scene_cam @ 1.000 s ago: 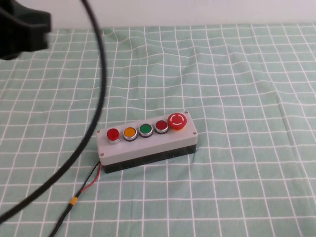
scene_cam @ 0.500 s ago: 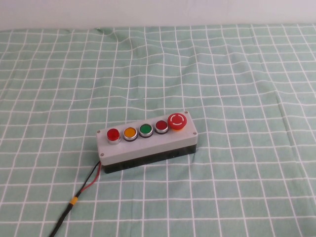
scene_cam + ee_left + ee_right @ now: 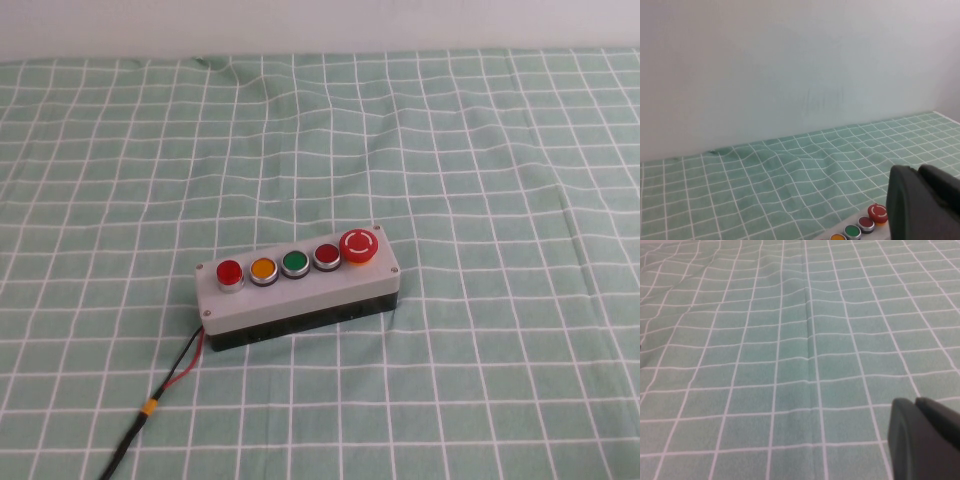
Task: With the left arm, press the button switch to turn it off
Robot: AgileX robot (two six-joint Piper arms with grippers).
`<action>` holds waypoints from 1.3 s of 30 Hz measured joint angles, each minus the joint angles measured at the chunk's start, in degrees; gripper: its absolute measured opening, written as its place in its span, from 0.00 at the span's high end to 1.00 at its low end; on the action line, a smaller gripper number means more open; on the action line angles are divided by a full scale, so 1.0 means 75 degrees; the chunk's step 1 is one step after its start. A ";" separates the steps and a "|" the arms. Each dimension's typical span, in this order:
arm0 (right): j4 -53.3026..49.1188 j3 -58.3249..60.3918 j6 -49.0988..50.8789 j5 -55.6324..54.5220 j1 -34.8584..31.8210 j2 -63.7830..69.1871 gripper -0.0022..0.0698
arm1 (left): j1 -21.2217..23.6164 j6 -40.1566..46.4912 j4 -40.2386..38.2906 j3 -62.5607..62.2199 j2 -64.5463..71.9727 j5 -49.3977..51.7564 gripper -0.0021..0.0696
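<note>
The button switch (image 3: 229, 272) is the small bright-red round button with a silver ring at the left end of the grey box (image 3: 300, 295), farthest from the red mushroom button (image 3: 359, 246). Neither arm shows in the high view. In the left wrist view my left gripper (image 3: 917, 170) is raised above and back from the box, fingers together and empty. That view shows the mushroom button (image 3: 878, 213), but the button switch lies below its edge. My right gripper (image 3: 915, 401) is shut and empty over bare cloth.
An orange (image 3: 263, 268), a green (image 3: 294, 263) and a darker red button (image 3: 327, 256) sit between the switch and the mushroom button. Red and black wires (image 3: 175, 375) run from the box's left end toward the front edge. A green checked cloth (image 3: 480, 150) covers the table.
One second ago the black left arm and its looping cable crossed the left of the high view. They have since left it. The box has not moved.
</note>
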 joint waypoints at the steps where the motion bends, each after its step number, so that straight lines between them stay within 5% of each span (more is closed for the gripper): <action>1: 0.0000 0.0000 0.0000 0.0000 0.0000 0.0000 0.99 | 0.0000 0.0000 0.0018 0.0000 0.0000 0.0013 0.97; 14: 0.0000 0.0000 0.0000 0.0000 0.0000 0.0000 0.99 | 0.0000 0.0000 0.0269 0.0394 0.0000 -0.0348 0.97; 25: 0.0000 0.0000 0.0000 0.0000 0.0000 0.0000 0.99 | 0.0474 -0.0151 0.0607 0.3201 -0.0927 -0.2108 0.97; 39: 0.0000 0.0000 0.0000 0.0000 0.0000 0.0000 0.99 | 0.0619 -0.1098 0.0824 0.6584 -0.2247 -0.2469 0.97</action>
